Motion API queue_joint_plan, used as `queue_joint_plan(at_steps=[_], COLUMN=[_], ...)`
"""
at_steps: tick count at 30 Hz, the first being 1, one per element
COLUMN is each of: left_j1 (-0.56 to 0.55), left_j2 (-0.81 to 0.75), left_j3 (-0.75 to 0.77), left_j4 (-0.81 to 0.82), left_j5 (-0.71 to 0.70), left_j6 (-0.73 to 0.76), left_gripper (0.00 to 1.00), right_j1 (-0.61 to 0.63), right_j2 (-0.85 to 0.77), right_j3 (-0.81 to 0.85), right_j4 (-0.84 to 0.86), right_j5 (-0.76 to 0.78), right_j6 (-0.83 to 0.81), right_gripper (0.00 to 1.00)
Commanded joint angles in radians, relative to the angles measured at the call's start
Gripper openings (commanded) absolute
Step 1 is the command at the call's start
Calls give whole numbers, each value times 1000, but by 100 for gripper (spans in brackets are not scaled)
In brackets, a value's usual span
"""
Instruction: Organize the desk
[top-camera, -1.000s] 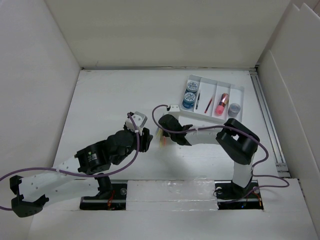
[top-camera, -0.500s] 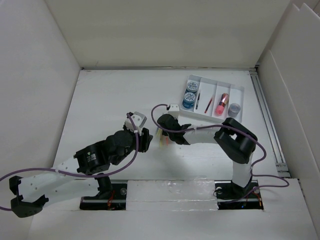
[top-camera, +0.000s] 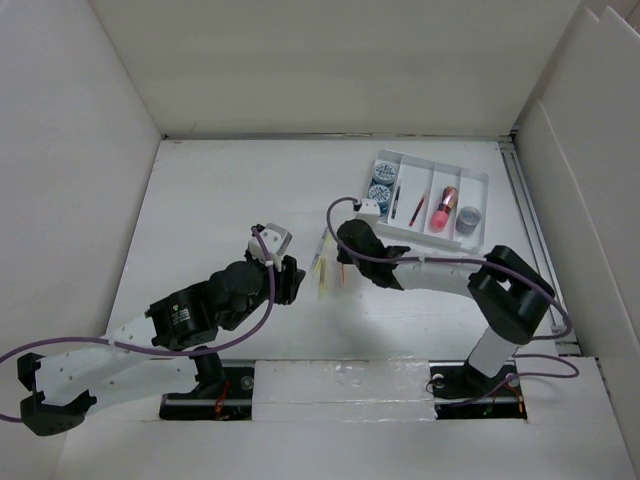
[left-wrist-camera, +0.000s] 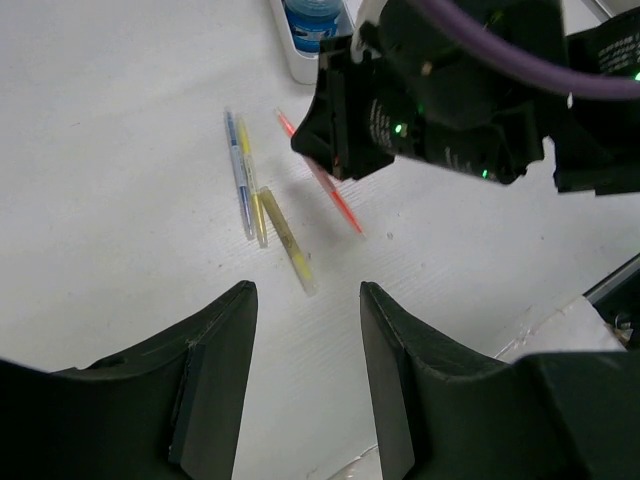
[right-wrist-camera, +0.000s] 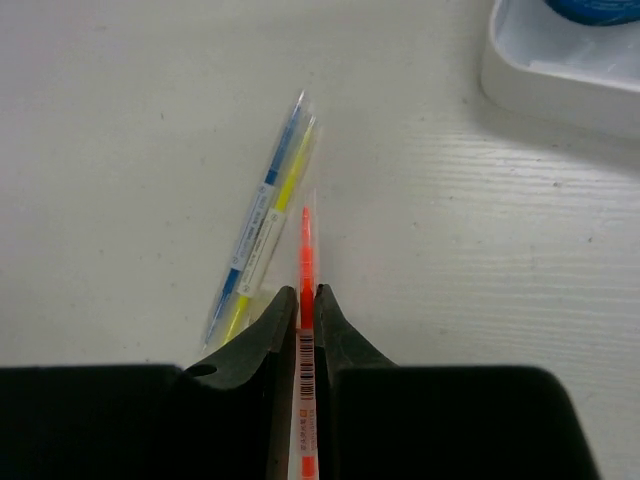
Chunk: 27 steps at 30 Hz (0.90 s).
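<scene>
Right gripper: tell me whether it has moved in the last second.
Yes. In the top view the right gripper, shut on a red pen, has shifted up and right, closer to the tray.

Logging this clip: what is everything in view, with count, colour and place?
matte white flat desk: one, white, under everything
white plastic four-compartment tray: one, white, desk's far right
round blue-lidded jars: two, blue, tray's left-end compartment
thin dark pen: one, dark, in tray
thin red pen: one, red, in tray
pink-red tube: one, pink-red, in tray
small grey round cup: one, grey, tray's right end
loose clear-barrelled pens: three, one blue, two yellow, mid-desk
orange plastic pen: one, orange, clamped by right end effector
left end effector: one, black, open above loose pens
right end effector: one, black, shut on orange pen
</scene>
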Motion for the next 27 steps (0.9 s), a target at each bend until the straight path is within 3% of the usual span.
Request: queue_joint_plan(at_steps=[1, 8, 14, 19, 25, 26, 27], left_j1=[1, 1, 1, 1, 1, 1, 1], left_j2=[-10, 6, 9, 7, 14, 7, 7], left_j3=[-1, -2, 2, -2, 1, 2, 2], left_j4=[21, 23, 18, 24, 21, 20, 20], left_j5=[-4, -5, 7, 10, 16, 19, 19], left_j6=[7, 7, 9, 12, 12, 12, 12], left_gripper=[42, 42, 41, 42, 41, 42, 42], right_j1=[-126, -411, -665, -765, -799, -799, -799], right_j2=[-75, -224, -67, 53, 158, 165, 165], right_j3=[-65, -74, 120, 260, 384, 397, 397], right_j4=[85, 109, 43, 23, -69, -73, -73], right_j5=[-121, -246, -423, -561, -562, -565, -565], right_j6=[6, -38, -40, -31, -34, -34, -34], right_gripper=[0, 0, 0, 0, 0, 7, 7])
